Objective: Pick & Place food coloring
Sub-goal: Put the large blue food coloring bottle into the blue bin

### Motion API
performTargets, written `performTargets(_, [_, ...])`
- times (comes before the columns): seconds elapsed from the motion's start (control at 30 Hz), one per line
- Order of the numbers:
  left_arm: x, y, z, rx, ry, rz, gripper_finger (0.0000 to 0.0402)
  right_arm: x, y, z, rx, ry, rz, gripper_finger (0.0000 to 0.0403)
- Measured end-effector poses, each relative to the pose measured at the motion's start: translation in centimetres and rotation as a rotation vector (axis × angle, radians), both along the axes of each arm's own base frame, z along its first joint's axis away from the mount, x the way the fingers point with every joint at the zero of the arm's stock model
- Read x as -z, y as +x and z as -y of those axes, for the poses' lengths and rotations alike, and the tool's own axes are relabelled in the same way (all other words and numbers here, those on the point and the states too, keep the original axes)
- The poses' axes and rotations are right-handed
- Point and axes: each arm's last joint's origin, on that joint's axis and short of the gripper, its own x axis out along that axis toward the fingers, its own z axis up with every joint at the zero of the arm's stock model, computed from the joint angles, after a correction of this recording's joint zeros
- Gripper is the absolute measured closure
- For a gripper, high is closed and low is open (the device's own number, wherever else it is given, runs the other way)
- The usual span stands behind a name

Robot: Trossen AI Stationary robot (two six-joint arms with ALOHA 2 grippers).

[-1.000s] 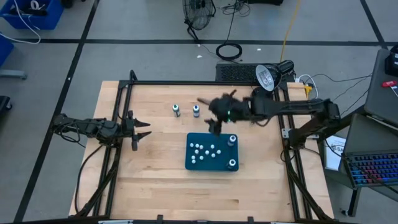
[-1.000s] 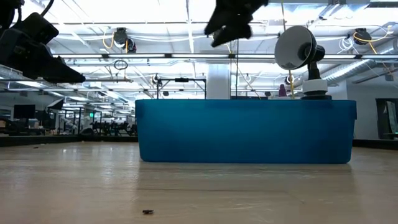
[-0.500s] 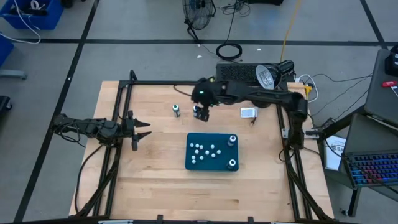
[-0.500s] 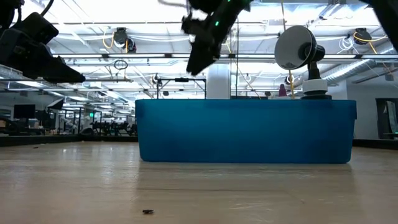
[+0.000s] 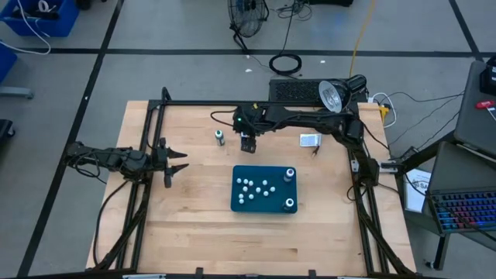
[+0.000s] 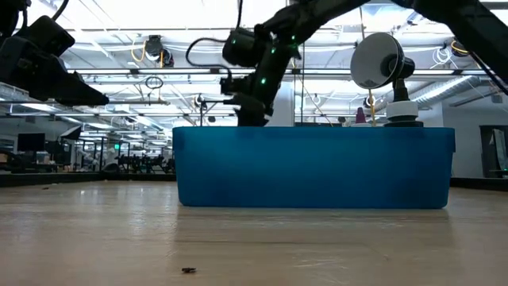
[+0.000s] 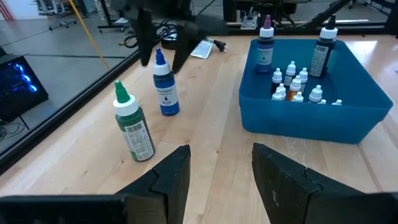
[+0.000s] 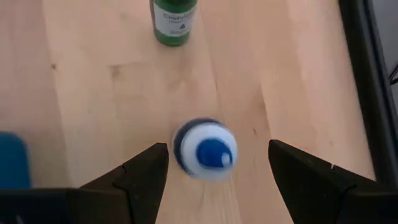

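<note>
The small blue food coloring bottle with a blue cap (image 8: pixel 205 149) is standing upright on the pale wooden table (image 5: pixel 194 225), and the right wrist view is looking straight down on its cap between the right gripper (image 8: pixel 214 165)'s two dark fingers, which are standing apart on either side without touching it. The left wrist view is showing what that one hides: the bottle's side, the small green-capped green bottle (image 7: pixel 132 127) standing just beside it, and the blue plastic bin (image 7: pixel 311 115) nearby holding a purple-topped bottle (image 7: pixel 266 45), a dark bottle (image 7: pixel 323 48) and a cluster of tiny white-capped bottles (image 7: pixel 295 84). The left gripper (image 7: pixel 217 168) is hanging open near the table's left edge, well apart from everything. The low view is giving parts of both arms, the bin's blue wall and, beyond it, a round lamp (image 6: pixel 379 63) and a bright workshop with ceiling lights. From above, grey floor with cables is surrounding the black-framed table.
</note>
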Motion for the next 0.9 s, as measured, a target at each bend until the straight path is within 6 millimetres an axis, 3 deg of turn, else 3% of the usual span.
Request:
performTargets(0.23, [0.0, 0.0, 0.0, 0.0, 0.0, 0.0, 0.0227, 1.8, 0.9, 0.2, -0.02, 0.02, 0.006, 0.014])
performTargets(0.47, [0.0, 0.0, 0.0, 0.0, 0.0, 0.0, 0.0227, 2.1, 0.8, 0.7, -0.009, 0.021, 0.002, 0.0147])
performTargets(0.6, [0.0, 0.0, 0.0, 0.0, 0.0, 0.0, 0.0227, 2.1, 0.6, 1.0, 0.026, 0.034, 0.006, 0.0182])
performTargets(0.77, [0.0, 0.0, 0.0, 0.0, 0.0, 0.0, 0.0226, 2.3, 0.3, 1.4, 0.031, 0.036, -0.009, 0.0268])
performTargets(0.9, [0.0, 0.0, 0.0, 0.0, 0.0, 0.0, 0.0227, 1.8, 0.1, 1.0, 0.005, 0.027, -0.022, 0.0278])
